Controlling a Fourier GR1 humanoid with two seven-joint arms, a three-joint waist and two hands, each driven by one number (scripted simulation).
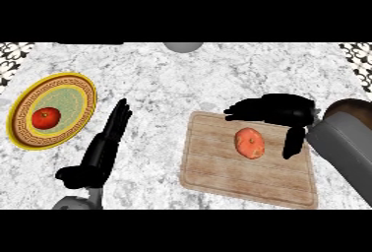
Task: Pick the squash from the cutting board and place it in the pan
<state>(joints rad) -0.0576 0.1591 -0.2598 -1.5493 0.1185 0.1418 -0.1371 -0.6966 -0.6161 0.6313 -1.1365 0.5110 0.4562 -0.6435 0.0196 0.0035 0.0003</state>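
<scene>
Squash [249, 143]: lies on the cutting board [218, 167], upper middle of the board, not lifted. It reads as an orange-red oval; I take it for the task's squash.
My right hand [280, 112]: hangs over the far right part of the board, fingers stretched leftward above the squash, thumb [294, 142] pointing down just beside it on the right. Fingers are uncurled and hold nothing. Whether the thumb touches the squash, I cannot tell.
My left hand [109, 142]: at rest on the counter [181, 78] between the plate and the board, fingers straight, holding nothing.
Pan: I cannot identify one with certainty. A brown rounded shape [349, 109] shows at the right edge behind my right forearm; it may be the pan, but most of it is hidden.
Progress: grasp not yet made. Lift, carry and placing are all left to do, in my judgement.
Plate [52, 110]: yellow-rimmed, at the left of the counter, well apart from the board, carrying a red round fruit [45, 117]. No part of the task.
Grey round object [182, 47]: at the far edge, top middle, mostly cut off.
Obstructions: nothing stands between hand and squash. My own right forearm covers the likely destination, so the route there cannot be checked.
</scene>
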